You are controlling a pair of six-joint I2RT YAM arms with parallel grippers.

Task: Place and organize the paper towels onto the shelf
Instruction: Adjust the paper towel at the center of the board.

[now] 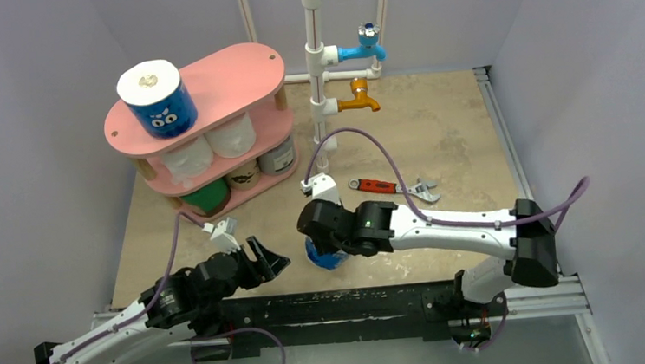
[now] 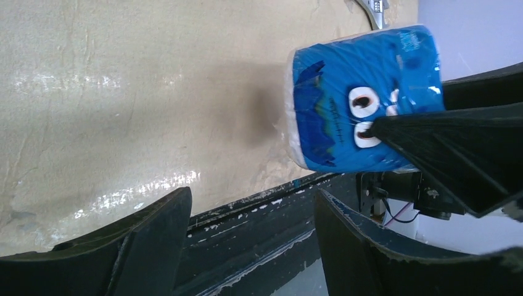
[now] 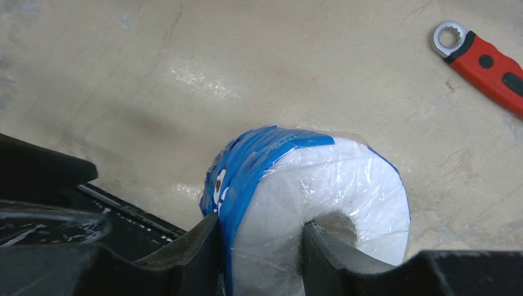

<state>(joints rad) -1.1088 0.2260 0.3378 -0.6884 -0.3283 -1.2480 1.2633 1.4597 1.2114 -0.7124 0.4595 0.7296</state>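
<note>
In right pincer — blue roll, clamped. Left pincer apart, empty. Rolls on shelf; probably last one remaining.

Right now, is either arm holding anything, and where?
Right gripper pinches the blue-wrapped paper roll by its wall, one finger inside the core; left gripper holds nothing.

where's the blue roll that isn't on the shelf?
Top view: the blue roll is centre, by the near edge of the table, pinched through its core by the right gripper; the open left gripper is just to its left.
</note>
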